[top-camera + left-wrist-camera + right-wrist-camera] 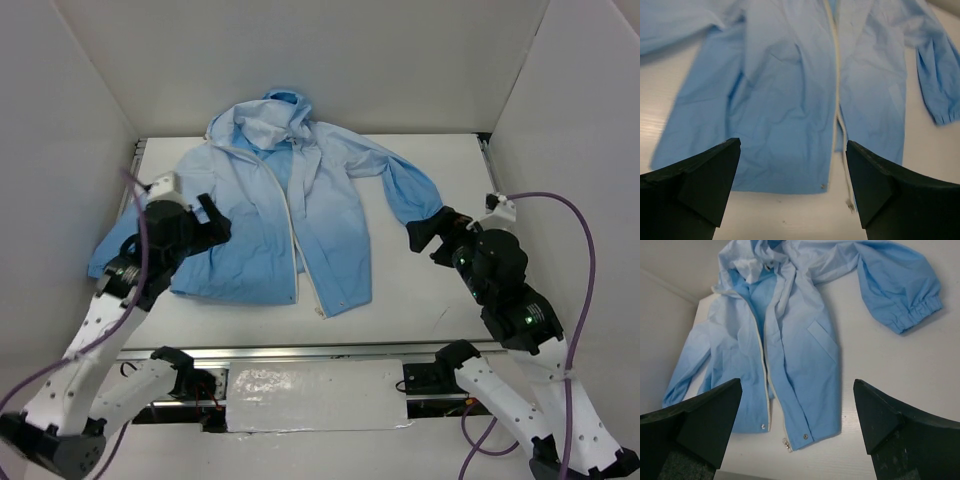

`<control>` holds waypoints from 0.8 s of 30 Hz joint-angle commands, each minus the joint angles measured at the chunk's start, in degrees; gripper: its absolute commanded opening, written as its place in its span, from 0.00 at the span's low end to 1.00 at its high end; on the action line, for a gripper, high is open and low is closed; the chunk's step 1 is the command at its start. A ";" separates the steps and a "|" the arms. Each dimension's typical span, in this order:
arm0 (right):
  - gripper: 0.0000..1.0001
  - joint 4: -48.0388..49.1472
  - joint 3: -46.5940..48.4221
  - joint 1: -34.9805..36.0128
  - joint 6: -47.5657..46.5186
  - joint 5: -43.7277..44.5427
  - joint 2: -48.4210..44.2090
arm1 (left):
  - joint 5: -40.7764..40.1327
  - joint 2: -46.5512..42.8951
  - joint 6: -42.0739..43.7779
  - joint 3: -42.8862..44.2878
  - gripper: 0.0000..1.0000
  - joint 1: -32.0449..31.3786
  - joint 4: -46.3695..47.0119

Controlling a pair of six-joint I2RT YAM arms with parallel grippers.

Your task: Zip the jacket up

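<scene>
The light-blue hooded jacket [270, 215] lies flat on the white table, hood at the far side, hem toward me. Its white zipper [296, 240] runs down the middle and the two front edges part near the hem. The zipper's lower end [787, 443] lies on the table by the right front panel. The jacket also shows in the left wrist view [790, 115] and the right wrist view [790, 350]. My left gripper [212, 222] hovers open over the jacket's left side. My right gripper [428, 236] hovers open to the right of the jacket, near its right cuff [917, 310].
White walls enclose the table [430, 290] on the left, back and right. A metal rail [320, 352] runs along the near edge between the arm bases. Purple cables loop from both arms.
</scene>
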 commanded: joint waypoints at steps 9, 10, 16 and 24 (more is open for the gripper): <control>1.00 1.80 1.05 0.51 -3.97 -13.25 5.92 | -8.84 35.31 -13.09 -0.15 0.88 -30.94 6.76; 1.00 2.23 0.27 0.60 -3.97 -13.60 5.49 | -9.01 36.54 -13.44 -0.69 0.86 -31.38 7.47; 1.00 3.20 -1.85 0.60 -4.76 -14.30 5.39 | -8.14 40.87 -15.29 -4.46 0.81 -32.44 8.52; 1.00 4.61 -2.47 0.60 -4.94 -16.41 6.45 | -8.31 44.11 -15.47 -4.21 0.80 -33.06 8.79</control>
